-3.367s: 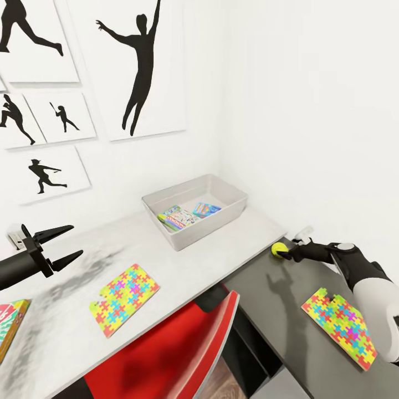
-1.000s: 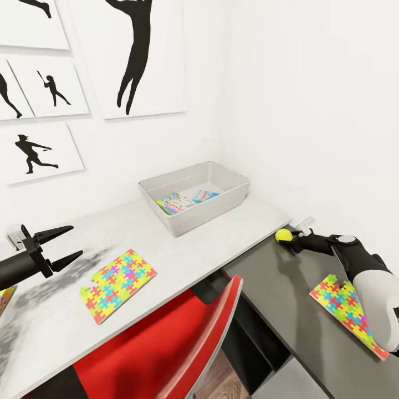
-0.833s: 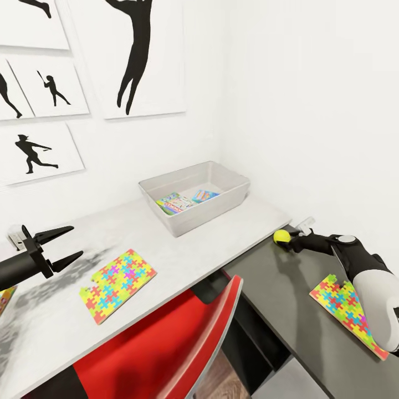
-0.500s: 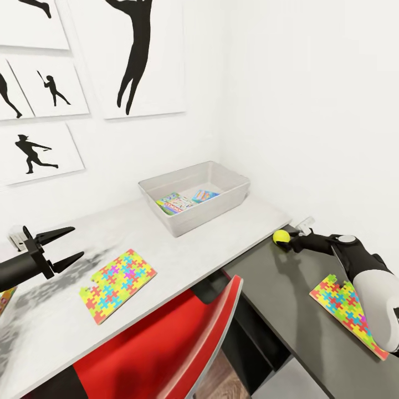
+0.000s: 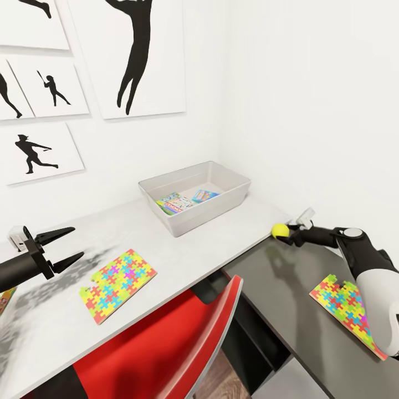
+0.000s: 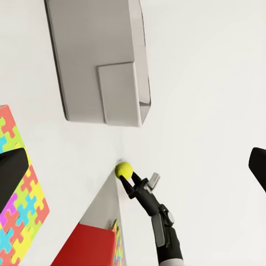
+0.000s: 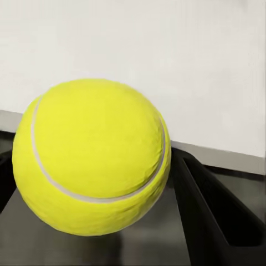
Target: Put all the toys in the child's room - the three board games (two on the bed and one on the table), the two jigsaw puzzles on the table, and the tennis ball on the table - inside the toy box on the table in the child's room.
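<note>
Inside, the toy box (image 5: 227, 198) holds two board games (image 5: 173, 203).

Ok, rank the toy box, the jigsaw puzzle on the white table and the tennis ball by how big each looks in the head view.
1. toy box, largest.
2. jigsaw puzzle on the white table; it lies nearer the camera, so the gap may be exaggerated or shrunk.
3. tennis ball, clearly smallest, held in the right pincer.

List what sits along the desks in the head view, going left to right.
Left gripper → jigsaw puzzle on the white table → toy box → tennis ball held in the right gripper → second jigsaw puzzle on the dark desk.
</note>
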`<state>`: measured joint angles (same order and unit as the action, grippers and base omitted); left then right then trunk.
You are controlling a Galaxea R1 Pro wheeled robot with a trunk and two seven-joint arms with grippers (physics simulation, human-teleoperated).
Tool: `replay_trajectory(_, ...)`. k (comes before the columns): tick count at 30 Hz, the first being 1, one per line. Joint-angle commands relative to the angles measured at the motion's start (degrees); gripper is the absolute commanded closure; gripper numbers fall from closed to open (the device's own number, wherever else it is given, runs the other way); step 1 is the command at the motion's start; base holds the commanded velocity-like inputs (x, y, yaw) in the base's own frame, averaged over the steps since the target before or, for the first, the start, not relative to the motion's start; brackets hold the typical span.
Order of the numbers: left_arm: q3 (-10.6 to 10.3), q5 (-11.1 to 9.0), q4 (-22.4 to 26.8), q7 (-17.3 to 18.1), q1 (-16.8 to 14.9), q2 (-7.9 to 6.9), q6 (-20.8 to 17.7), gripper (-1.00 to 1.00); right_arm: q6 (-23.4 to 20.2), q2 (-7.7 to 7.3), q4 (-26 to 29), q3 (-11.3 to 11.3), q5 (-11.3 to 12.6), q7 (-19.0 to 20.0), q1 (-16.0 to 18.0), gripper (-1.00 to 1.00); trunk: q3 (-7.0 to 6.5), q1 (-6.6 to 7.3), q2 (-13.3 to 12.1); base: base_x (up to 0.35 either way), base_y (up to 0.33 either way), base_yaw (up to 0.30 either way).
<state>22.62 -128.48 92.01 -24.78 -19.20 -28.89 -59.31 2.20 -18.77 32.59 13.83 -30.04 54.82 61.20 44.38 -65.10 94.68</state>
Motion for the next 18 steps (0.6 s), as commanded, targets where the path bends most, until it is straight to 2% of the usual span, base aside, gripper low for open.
replay_trajectory(1,0.1,-0.6,0.0,-0.6,0.0,0.02,-0.1,-1.00,0.0,0.05,0.5,0.4,-0.5,1.0,0.0,1.00,0.05,0.00,0.0,0.000,0.000,0.000)
replay_trajectory(5,0.1,-0.4,-0.1,-0.7,0.1,0.08,-0.2,-1.00,-0.1,0.05,1.7,0.4,-0.5,2.1,0.0,1.00,0.05,0.00,0.0,0.000,0.000,0.000)
replay_trajectory(8,0.1,-0.2,-0.1,-0.7,0.5,0.13,-0.1,-1.00,-0.1,0.20,3.1,0.4,-0.5,3.2,-0.1,1.00,-0.49,0.66,-1.2,0.000,0.000,0.000)
replay_trajectory(11,0.1,-0.1,-0.2,-0.7,0.9,0.14,0.0,-1.00,-0.7,0.42,7.1,0.4,-0.4,4.9,-1.8,1.00,-1.03,1.32,-2.4,0.000,0.000,0.000)
replay_trajectory(13,0.1,0.0,-0.2,-0.7,0.9,0.14,0.1,-1.00,-2.5,0.54,11.0,0.5,-0.2,5.7,-3.7,1.00,-1.39,1.76,-3.2,0.000,0.000,0.000)
replay_trajectory(16,0.1,0.0,-0.2,-0.8,1.0,0.15,0.2,-1.00,-7.8,0.70,20.1,0.5,0.9,7.7,-7.6,1.00,-1.92,2.42,-4.4,0.000,0.000,0.000)
replay_trajectory(17,0.1,0.0,-0.2,-0.9,1.0,0.15,0.2,-1.00,-11.8,0.86,25.9,0.4,1.7,8.9,-9.6,1.00,-2.10,2.64,-4.8,0.000,0.000,0.000)
replay_trajectory(18,0.1,0.0,-0.2,-0.9,1.0,0.15,0.2,-1.00,-13.3,0.93,27.6,0.4,1.9,9.2,-10.0,1.00,-2.28,2.86,-5.2,0.000,0.000,0.000)
